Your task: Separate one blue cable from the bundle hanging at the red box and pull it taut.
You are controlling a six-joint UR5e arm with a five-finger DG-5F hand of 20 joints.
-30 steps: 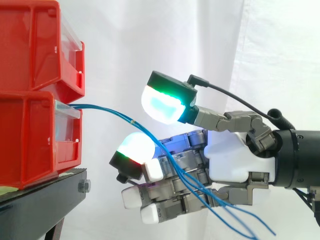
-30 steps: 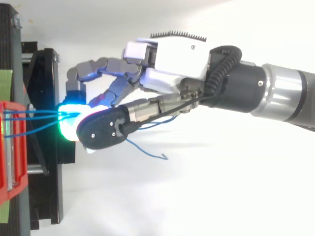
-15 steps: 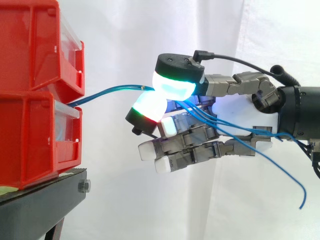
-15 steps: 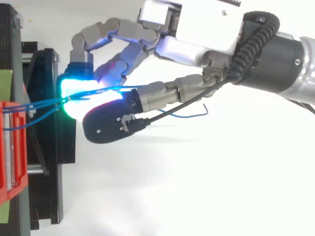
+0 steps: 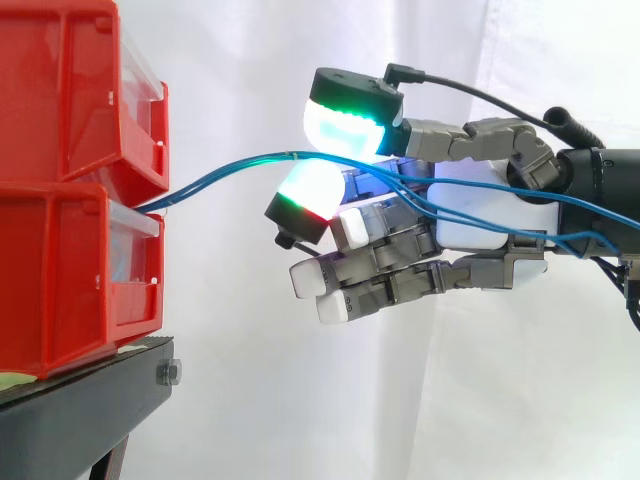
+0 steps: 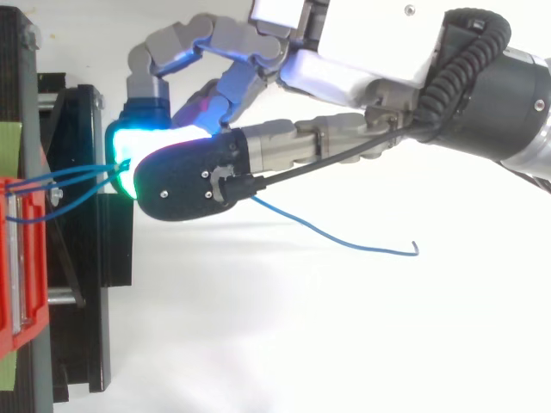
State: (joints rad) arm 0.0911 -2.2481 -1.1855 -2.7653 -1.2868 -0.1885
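Several thin blue cables [image 5: 215,177] come out of the front of the lower red bin [image 5: 60,280] and rise to the right toward my hand [image 5: 485,215]. They pass together between the thumb's green-cyan pad [image 5: 350,122] and a white-glowing fingertip [image 5: 312,188], which close on them. Beyond the pinch the cables run right across the palm. The other fingers lie curled below. From above, the cables [image 6: 73,179] converge at the pinch under the thumb, and one loose end [image 6: 362,245] trails off to the right of the hand [image 6: 370,47].
A second red bin [image 5: 70,90] is stacked on the lower one, both on a black stand [image 5: 90,400] at the left. The stand's frame [image 6: 86,310] shows from above beside the bin's edge [image 6: 21,275]. A white curtain hangs behind.
The hand has risen and closed thumb and fingertip on the cables. The cable span at the bin went from sagging to lifted. The free ends swung up across the palm and off to the right.
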